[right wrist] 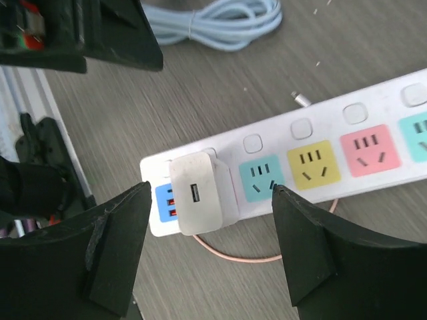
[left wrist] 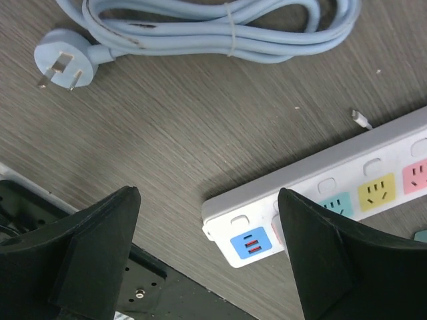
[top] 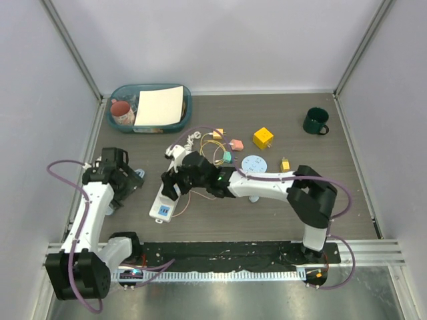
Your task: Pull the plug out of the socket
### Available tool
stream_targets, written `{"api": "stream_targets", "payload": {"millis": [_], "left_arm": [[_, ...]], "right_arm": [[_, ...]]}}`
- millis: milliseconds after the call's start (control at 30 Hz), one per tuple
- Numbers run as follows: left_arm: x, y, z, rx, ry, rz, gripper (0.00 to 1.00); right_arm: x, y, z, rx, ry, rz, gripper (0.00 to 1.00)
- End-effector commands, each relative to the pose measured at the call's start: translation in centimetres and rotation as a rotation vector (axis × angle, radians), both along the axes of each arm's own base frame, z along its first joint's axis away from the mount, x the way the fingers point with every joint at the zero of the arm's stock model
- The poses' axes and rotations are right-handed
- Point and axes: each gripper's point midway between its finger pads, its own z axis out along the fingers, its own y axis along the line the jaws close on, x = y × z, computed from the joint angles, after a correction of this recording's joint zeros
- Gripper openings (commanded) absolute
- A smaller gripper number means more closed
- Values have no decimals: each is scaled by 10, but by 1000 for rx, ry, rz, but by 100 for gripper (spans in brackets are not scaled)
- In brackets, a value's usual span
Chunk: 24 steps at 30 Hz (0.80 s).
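The socket is a long white power strip (right wrist: 313,157) with a blue USB face, then green, yellow and pink outlets. The plug (right wrist: 200,193), a small white square block with a USB slot on top, sits in the strip beside the blue face. My right gripper (right wrist: 211,189) is open above the plug, one finger on each side, apart from it. From the top (top: 177,183) it hides the plug; the strip's near end (top: 163,208) shows. My left gripper (left wrist: 208,195) is open and empty by the strip's end (left wrist: 250,227); its right finger (left wrist: 320,253) hides the plug there.
A coiled light-blue cord (left wrist: 220,27) with a round plug (left wrist: 63,63) lies left of the strip. A thin pink wire (right wrist: 240,253) loops under it. A teal bin (top: 150,107), yellow cube (top: 263,138), green mug (top: 315,121) and small adapters (top: 227,150) sit farther back. A black rail (top: 227,253) lines the near edge.
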Motion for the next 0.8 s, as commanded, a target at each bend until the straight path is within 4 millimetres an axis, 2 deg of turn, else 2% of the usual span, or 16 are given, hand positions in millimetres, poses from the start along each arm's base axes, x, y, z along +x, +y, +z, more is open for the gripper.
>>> {"api": "stream_targets", "payload": {"millis": [0,100,133,233,333,367,433,467,500,533,600,700,767], "left_arm": [[11,-13,-7,-113,-54,-45,90],[17,-16,-7,-138,-83,-47,89],[18,-17,-8,-142,-87,-41,90],[17,-16,-13,-147,-74,-20,89],[21,-14,-11,-131,-86,-23,88],[23,-13,-8,-127,-102,-28,88],[27,-13,-5,-124,-132,-35,87],[33,-14,-2,-124,-172,-49,86],[37,-16,0,-132,-195,-62,85],[40,-25,2,-170,-217,-120,84],[51,-35,5,-199,-282,-174,80],[55,-44,1,-234,-296,-197,80],[54,-50,-6,-286,-269,-161,80]], "right_arm": [[-7,29,-7,-10,-69,75,78],[-10,35,-22,-64,-96,81,78],[-13,37,-37,-95,-89,89,78],[-10,40,-47,-121,-93,75,76],[0,33,-59,-168,-117,3,65],[2,30,-56,-166,-118,-18,51],[5,23,-55,-155,-126,-60,38],[10,18,-43,-134,-144,-100,31],[13,14,-37,-116,-147,-129,28],[14,7,-40,-117,-148,-151,25],[24,-6,-29,-113,-169,-237,17],[38,-24,-31,-139,-167,-314,11],[44,-28,-31,-139,-149,-329,10]]}}
